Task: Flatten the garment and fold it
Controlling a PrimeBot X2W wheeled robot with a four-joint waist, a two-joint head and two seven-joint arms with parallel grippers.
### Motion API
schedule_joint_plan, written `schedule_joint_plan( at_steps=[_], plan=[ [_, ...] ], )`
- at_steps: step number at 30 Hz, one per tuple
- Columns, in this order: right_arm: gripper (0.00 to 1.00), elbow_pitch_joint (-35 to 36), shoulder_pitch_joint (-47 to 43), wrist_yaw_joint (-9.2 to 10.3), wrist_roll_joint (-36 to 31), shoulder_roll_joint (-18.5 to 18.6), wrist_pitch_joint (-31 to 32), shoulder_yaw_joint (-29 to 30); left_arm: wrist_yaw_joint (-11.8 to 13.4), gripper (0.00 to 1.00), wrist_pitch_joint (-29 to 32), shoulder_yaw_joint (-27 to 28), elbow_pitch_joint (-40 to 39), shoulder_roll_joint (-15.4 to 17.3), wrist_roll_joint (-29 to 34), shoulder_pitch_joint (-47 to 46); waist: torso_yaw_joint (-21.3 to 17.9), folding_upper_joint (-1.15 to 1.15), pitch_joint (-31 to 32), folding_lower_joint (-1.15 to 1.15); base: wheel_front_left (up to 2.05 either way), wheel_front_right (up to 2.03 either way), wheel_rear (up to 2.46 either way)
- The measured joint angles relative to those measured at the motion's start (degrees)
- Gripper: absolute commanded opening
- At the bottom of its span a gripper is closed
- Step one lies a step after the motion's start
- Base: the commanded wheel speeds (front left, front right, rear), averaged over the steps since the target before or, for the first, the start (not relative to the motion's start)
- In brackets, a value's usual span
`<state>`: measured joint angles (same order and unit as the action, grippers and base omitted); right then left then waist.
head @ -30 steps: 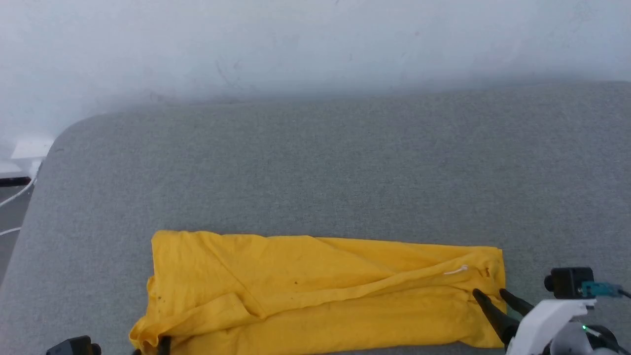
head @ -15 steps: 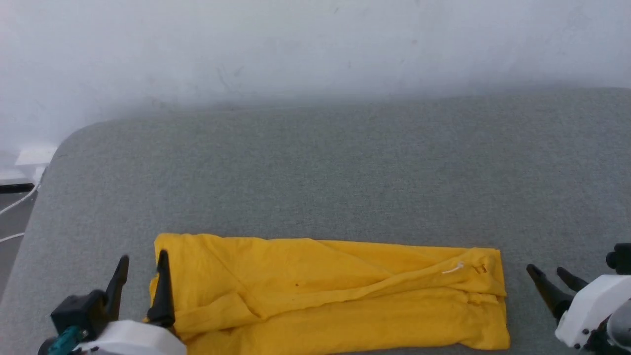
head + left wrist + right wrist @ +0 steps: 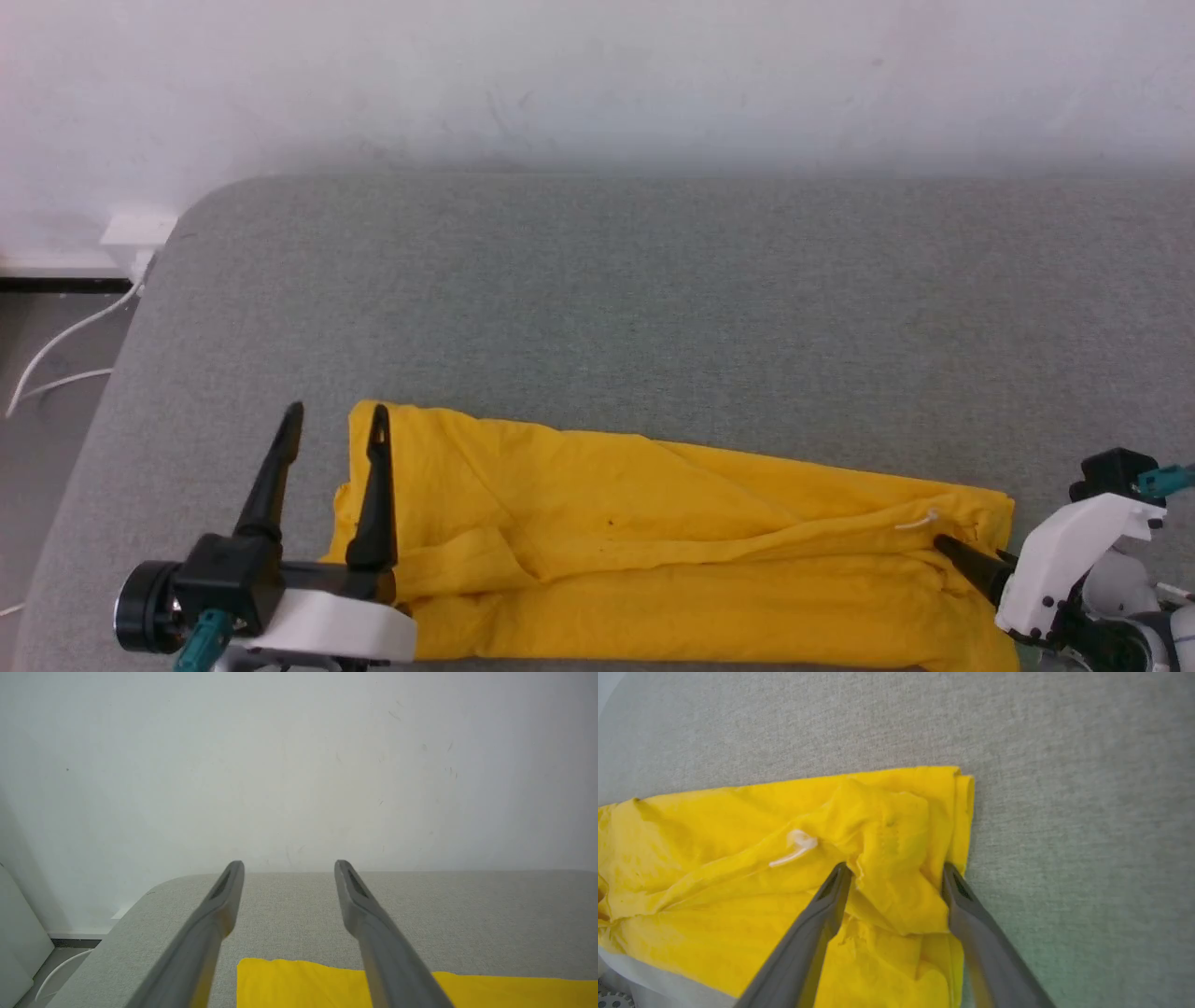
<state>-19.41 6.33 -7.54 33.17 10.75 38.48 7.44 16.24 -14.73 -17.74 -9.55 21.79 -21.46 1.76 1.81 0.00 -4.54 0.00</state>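
Garment [image 3: 653,579]: long band, cross-fold outstanding. Left gripper [image 3: 336,408]: fingers apart over one end. Right gripper [image 3: 895,865]: fingers apart, unclamped, straddling the other end.

- The garment [image 3: 672,560] before me: plain bright yellow, a few tiny dark specks, and one small white loop [image 3: 917,520].
- The surface [image 3: 653,308] under it: mottled grey weave.
- The wall [image 3: 597,75]: white, faintly scuffed.
- My left gripper [image 3: 336,411]: black fingers, white shell, teal plug.
- My right gripper [image 3: 895,868]: dark fingers, white shell.
- The cable [image 3: 65,341]: white.
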Motion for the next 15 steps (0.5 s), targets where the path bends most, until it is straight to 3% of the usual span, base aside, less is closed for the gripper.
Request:
schedule_joint_plan(
  at_steps=[5, 7, 8, 9, 15],
  plan=[
    [1.00, -2.52, 1.72, 0.00, 0.29, -0.09, 4.00, 0.03, -1.22, 1.00, 0.00, 0.03, 0.59, -0.54, 1.71, 0.76, 1.04, 0.00, -0.74, 0.00, 0.00, 0.00, 0.00],
    [0.42, -3.37, 2.49, 0.00, 0.67, -0.02, 5.90, 0.05, -1.64, 1.00, 0.00, 0.13, 0.92, -0.70, 1.94, 0.86, 1.11, 0.00, -0.86, 0.00, 0.00, 0.00, 0.00],
    [0.25, -3.72, 2.86, 0.00, 0.67, 0.04, 6.57, -0.01, -1.66, 1.00, 0.00, 0.16, 1.21, -0.73, 2.00, 0.93, 1.08, 0.00, -0.89, -0.01, 0.00, 0.00, 0.00],
    [0.00, -3.92, 3.05, 0.00, 0.67, 0.08, 7.11, -0.22, -1.68, 1.00, 0.00, 0.29, 1.29, -0.82, 2.13, 1.08, 1.03, 0.00, -0.90, 0.00, 0.00, 0.00, 0.00],
    [0.00, -3.70, 3.44, 0.00, 0.86, -0.38, 7.70, -3.39, -2.18, 1.00, 0.00, 0.40, 2.83, -0.93, 2.43, 1.80, 0.69, 0.00, -0.15, 0.00, 0.00, 0.00, 0.00]
  ],
)
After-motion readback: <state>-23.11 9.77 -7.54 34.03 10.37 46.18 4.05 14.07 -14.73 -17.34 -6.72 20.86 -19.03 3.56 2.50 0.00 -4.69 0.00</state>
